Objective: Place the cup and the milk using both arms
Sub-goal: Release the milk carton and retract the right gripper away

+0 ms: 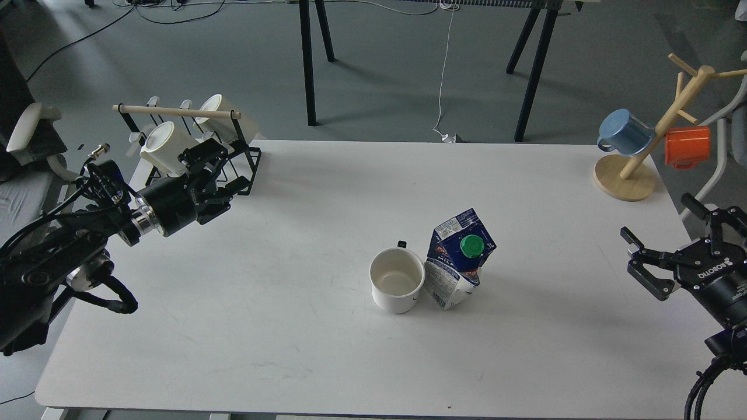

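Observation:
A white cup (pixel 397 280) stands upright on the white table (pixel 303 326) near its middle, its mouth up and empty. A blue and white milk carton (pixel 458 257) with a green cap stands right beside it, touching or nearly touching its right side. My right gripper (pixel 656 216) is open and empty at the table's right edge, well away from the carton. My left gripper (pixel 210 169) is at the table's far left, in front of the black cup rack; its fingers look spread and empty.
A black wire rack (pixel 192 137) with two white cups and a wooden bar stands at the back left corner. A wooden mug tree (pixel 636 169) with a blue mug and an orange mug stands at the back right.

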`<state>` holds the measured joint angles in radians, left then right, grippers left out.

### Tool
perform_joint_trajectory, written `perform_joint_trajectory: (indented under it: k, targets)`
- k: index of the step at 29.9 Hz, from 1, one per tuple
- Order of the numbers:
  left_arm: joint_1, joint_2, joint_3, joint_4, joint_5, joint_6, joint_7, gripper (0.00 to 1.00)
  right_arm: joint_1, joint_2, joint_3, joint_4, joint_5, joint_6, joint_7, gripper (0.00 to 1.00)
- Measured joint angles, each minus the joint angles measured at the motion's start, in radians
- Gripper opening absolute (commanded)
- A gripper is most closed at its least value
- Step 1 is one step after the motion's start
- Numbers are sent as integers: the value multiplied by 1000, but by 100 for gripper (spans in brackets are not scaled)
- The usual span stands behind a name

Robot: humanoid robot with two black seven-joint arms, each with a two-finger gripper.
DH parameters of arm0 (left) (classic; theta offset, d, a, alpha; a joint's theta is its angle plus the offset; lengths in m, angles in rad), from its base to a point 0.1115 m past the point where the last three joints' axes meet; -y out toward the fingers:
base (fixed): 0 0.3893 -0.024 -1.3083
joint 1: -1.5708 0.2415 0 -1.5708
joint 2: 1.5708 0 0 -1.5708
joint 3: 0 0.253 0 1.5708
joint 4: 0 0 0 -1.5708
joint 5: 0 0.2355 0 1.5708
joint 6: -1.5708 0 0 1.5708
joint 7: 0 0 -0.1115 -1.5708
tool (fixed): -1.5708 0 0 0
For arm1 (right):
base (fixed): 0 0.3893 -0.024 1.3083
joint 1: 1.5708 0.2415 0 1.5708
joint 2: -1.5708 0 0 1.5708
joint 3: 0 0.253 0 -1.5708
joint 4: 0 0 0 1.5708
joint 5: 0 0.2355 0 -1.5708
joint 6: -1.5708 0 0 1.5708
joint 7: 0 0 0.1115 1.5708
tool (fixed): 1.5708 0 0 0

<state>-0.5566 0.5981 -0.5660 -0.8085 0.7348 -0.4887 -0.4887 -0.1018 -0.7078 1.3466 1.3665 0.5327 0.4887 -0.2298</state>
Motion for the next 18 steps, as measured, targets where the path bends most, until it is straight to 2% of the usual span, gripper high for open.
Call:
perform_joint_trajectory:
  k: [9,18]
  targets:
    - [17,91,0,-2,-140,0,0,90,369,-44,-242,-269,4,0,-2,99]
    - [16,131,0,0,-219,0,0,91,415,16,-263,-386,2,0,-2,99]
